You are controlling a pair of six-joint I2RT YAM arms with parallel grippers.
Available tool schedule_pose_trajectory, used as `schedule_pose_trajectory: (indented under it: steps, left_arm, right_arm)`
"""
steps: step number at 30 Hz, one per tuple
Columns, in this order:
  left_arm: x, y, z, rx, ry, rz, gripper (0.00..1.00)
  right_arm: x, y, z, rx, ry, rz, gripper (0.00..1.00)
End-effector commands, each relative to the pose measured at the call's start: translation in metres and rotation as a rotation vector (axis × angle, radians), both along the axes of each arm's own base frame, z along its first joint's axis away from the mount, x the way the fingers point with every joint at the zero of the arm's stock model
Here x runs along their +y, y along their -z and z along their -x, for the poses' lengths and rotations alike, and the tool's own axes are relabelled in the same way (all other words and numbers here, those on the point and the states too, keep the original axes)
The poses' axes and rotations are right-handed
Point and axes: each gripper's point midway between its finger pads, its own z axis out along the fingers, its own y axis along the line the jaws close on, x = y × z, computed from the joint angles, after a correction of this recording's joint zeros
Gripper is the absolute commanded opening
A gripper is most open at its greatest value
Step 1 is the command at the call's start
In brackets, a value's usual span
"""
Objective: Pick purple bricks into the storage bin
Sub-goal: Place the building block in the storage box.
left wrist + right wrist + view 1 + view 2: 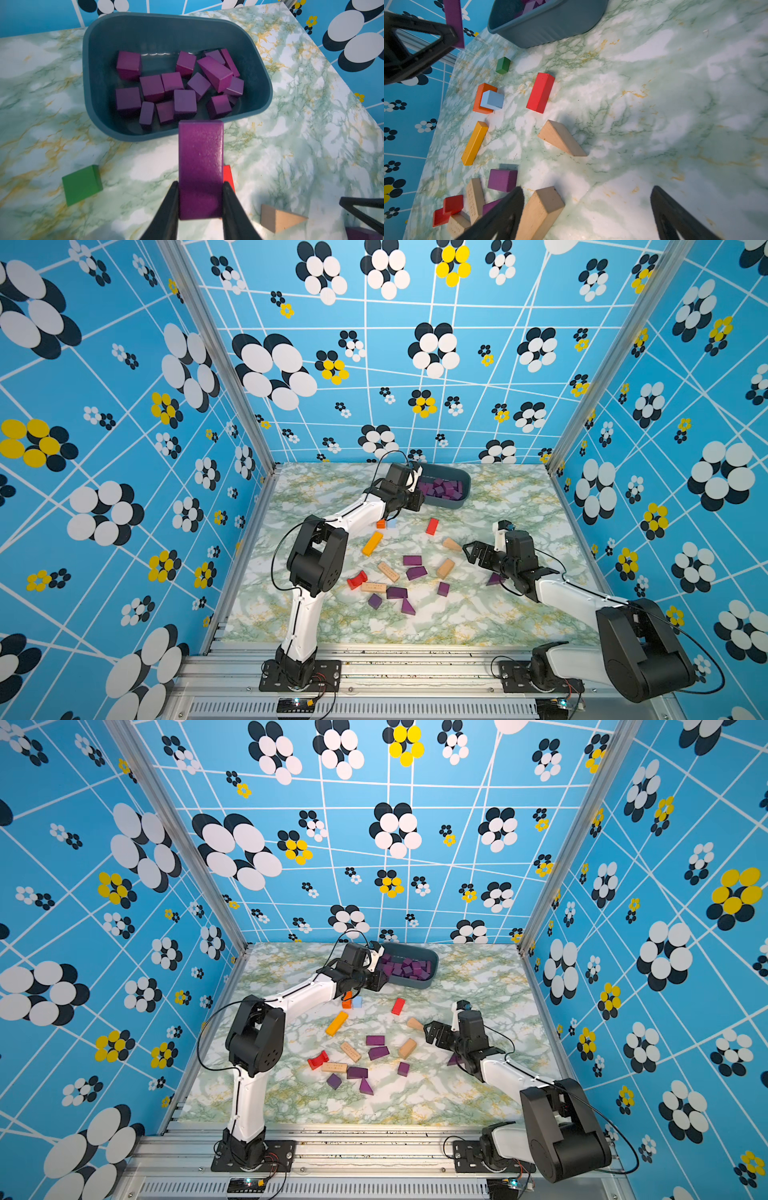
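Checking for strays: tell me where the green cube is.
Right wrist view: the green cube stands alone on the table between the storage bin and the orange block; top views don't show it.

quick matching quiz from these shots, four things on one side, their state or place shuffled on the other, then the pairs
Column one
1. left pincer
2. right pincer
3. light blue block
4. storage bin

Column two
a. open, nothing between its jaws
b. holds a heap of purple bricks
c. shut on a purple bar
d. on the table right beside an orange block

Pairs: 1-c, 2-a, 3-d, 4-b
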Motion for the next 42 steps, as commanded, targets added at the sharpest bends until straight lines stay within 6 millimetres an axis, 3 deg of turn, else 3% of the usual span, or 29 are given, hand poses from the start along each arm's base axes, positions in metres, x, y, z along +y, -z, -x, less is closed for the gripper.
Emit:
schedule_pose_trajectory:
  steps: [1, 10, 16, 20, 23, 24, 25, 26, 33, 38, 42]
  left_arm:
    - [-0.006, -0.007, -0.019, -0.010, -0.008, 0.032, 0.22]
    - [-0.007, -0.002, -0.051, -0.027, -0.049, 0.040, 0.23]
    - [-0.006, 0.001, -0.063, -0.026, -0.054, 0.034, 0.28]
    - [-0.005, 0.001, -0.065, -0.039, -0.048, 0.024, 0.42]
    - [-0.005, -0.002, -0.066, -0.056, -0.040, 0.019, 0.60]
    - [-0.004, -0.003, -0.067, -0.061, -0.041, 0.016, 0.69]
    - [-0.003, -0.005, -0.067, -0.064, -0.042, 0.013, 0.88]
    - [-0.003, -0.006, -0.066, -0.068, -0.041, 0.011, 1.00]
    - [0.005, -0.032, -0.048, -0.139, -0.048, 0.033, 1.00]
    - [0.023, -0.053, -0.015, -0.202, -0.068, 0.025, 1.00]
    - [0.036, -0.053, 0.020, -0.202, -0.067, 0.004, 0.99]
  right_arm:
    - [-0.004, 0.003, 0.001, 0.008, 0.015, 0.010, 0.97]
    - [-0.006, 0.012, 0.000, 0.041, 0.022, 0.026, 0.97]
    - [-0.006, 0.019, -0.001, 0.065, 0.019, 0.028, 0.97]
    - [-0.006, 0.020, -0.001, 0.067, 0.018, 0.028, 0.98]
    - [-0.006, 0.020, -0.001, 0.066, 0.020, 0.027, 0.98]
    - [-0.006, 0.020, -0.001, 0.065, 0.020, 0.028, 0.99]
    - [-0.006, 0.020, -0.001, 0.064, 0.020, 0.028, 0.99]
    - [-0.006, 0.019, 0.000, 0.064, 0.020, 0.028, 0.99]
    - [-0.007, 0.014, 0.000, 0.049, 0.021, 0.028, 0.99]
    - [-0.006, 0.012, 0.000, 0.046, 0.017, 0.025, 0.98]
    - [-0.005, 0.007, 0.001, 0.023, 0.001, 0.027, 0.95]
